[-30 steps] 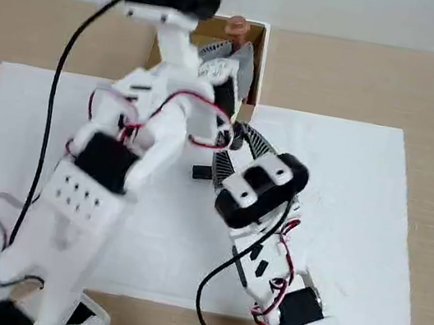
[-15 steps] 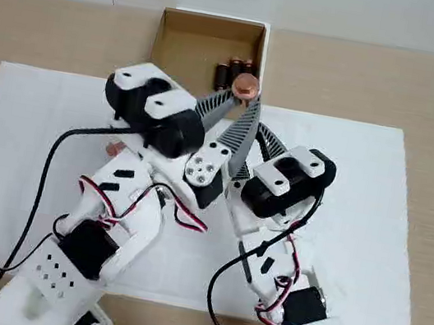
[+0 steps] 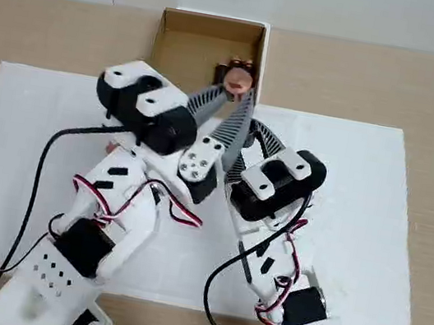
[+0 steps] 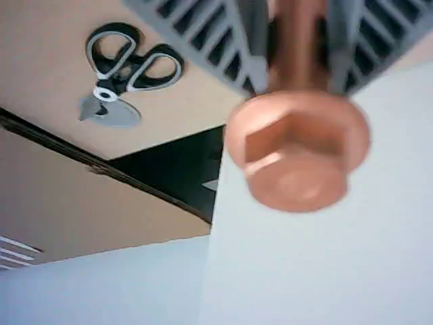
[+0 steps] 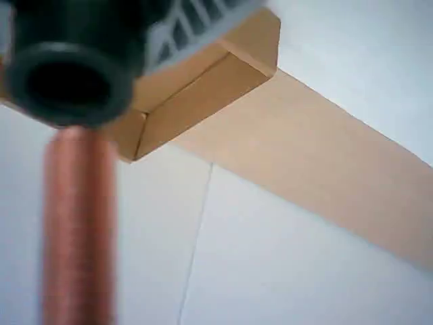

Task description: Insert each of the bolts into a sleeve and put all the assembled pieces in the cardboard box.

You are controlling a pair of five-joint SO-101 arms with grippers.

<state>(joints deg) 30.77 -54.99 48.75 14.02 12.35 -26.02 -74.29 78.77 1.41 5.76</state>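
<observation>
The left gripper is closed on a copper bolt. Its grey ribbed fingers pinch the shaft just behind the flanged hex head, which faces the wrist camera. The right gripper is clamped on a black sleeve, with a grey finger against its side and the sleeve's round mouth open and dark. In the right wrist view the bolt's threaded shaft runs just beside that mouth, its end meeting the rim, outside the bore.

In the high view both grippers converge from the near side, the left one lying over the right. The bolt head sits above the cardboard box, near its right wall and front edge. A dark piece lies inside the box just beside the bolt head.

The box stands on the wooden table at the far edge of a white paper sheet, and both arms extend over the sheet. A small copper piece shows on the sheet beside the left arm, partly hidden by it. Black-handled scissors lie on the table, well apart to the right of the box
</observation>
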